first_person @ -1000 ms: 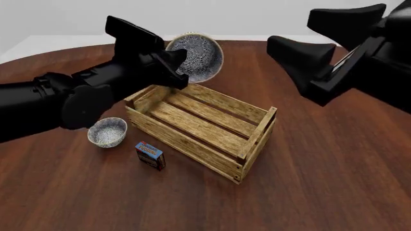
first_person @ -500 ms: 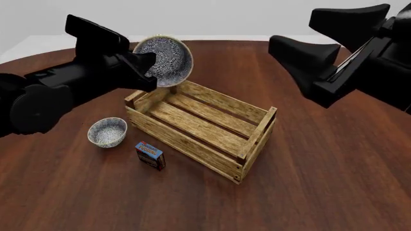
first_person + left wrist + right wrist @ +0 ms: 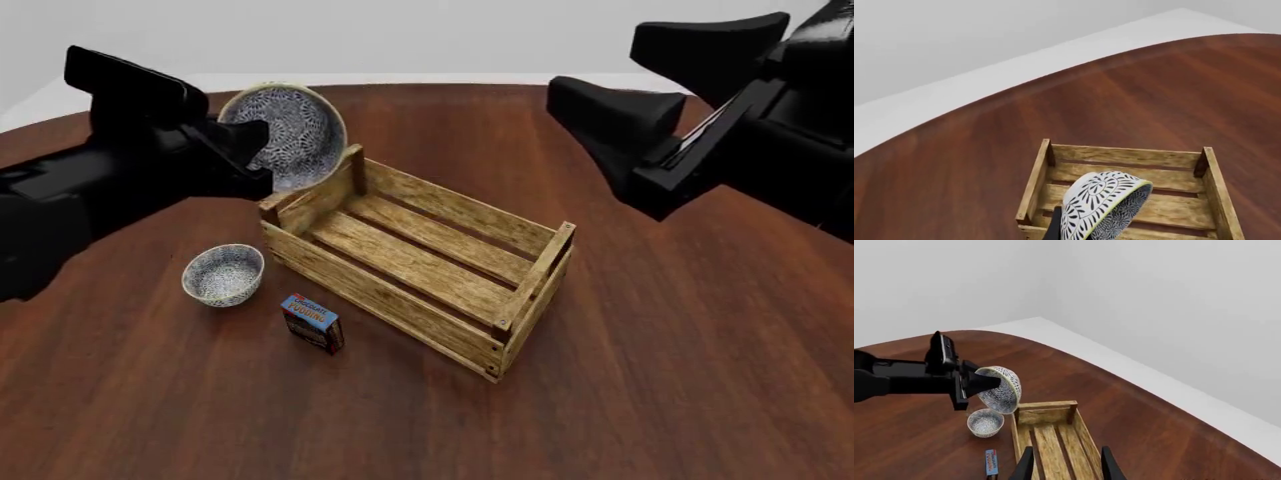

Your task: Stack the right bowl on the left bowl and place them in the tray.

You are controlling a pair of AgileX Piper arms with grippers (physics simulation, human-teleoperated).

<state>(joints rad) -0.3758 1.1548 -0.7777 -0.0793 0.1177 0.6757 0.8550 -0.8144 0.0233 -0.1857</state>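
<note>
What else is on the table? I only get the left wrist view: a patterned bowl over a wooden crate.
Observer: A second, smaller bowl sits on the table beside the tray, on its left.
Operator: Anything besides bowls?
Observer: A small blue-and-red box stands in front of the tray, near that bowl.
Operator: Where's the other arm?
Observer: The right claw hangs high to the right of the tray, open, holding nothing.
Operator: Is my bowl level?
Observer: No, the held bowl is tipped on edge in the left claw, by the tray's far left corner.
</note>
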